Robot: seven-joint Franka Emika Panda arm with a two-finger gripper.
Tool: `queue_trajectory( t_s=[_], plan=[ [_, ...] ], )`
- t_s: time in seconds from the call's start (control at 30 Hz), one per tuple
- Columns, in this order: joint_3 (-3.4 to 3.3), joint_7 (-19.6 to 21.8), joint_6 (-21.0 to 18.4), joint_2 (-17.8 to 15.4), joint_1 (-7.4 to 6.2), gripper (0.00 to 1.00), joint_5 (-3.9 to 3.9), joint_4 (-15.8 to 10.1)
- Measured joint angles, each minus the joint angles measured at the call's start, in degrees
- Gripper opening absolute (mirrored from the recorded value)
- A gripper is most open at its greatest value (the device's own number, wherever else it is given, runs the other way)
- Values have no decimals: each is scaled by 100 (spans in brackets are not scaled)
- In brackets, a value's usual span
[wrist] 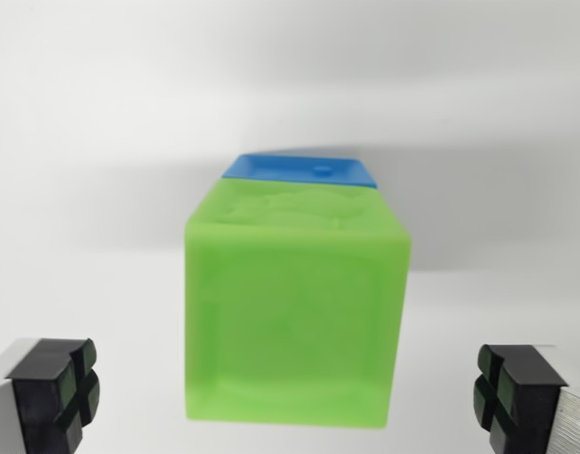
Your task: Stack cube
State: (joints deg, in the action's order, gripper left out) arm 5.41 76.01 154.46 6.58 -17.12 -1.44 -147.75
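A bright green cube (294, 303) fills the middle of the wrist view, close to the camera. Behind it, at its upper edge, shows the side of a blue cube (301, 170); the green one rests on it. My gripper (290, 392) is open: its black pads stand at the bottom left (58, 388) and bottom right (517, 392) corners, each well apart from the green cube's sides. Nothing is held.
A plain white surface (100, 142) surrounds the cubes, with a soft grey shadow behind them.
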Motion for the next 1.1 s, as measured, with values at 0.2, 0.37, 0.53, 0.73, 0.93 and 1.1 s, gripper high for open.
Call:
queue_trajectory(
  t_s=[0.2,0.37,0.53,0.73,0.93,1.1],
  plan=[
    [8,-60,-369,-375,-3,100,82,-2],
    [9,-96,-664,-660,-10,100,132,11],
    [9,-129,-1005,-953,-14,100,180,63],
    [9,-163,-1414,-1273,-16,100,218,147],
    [9,-186,-1833,-1578,-16,100,246,271],
    [9,-201,-2215,-1811,-16,100,266,415]
  ],
)
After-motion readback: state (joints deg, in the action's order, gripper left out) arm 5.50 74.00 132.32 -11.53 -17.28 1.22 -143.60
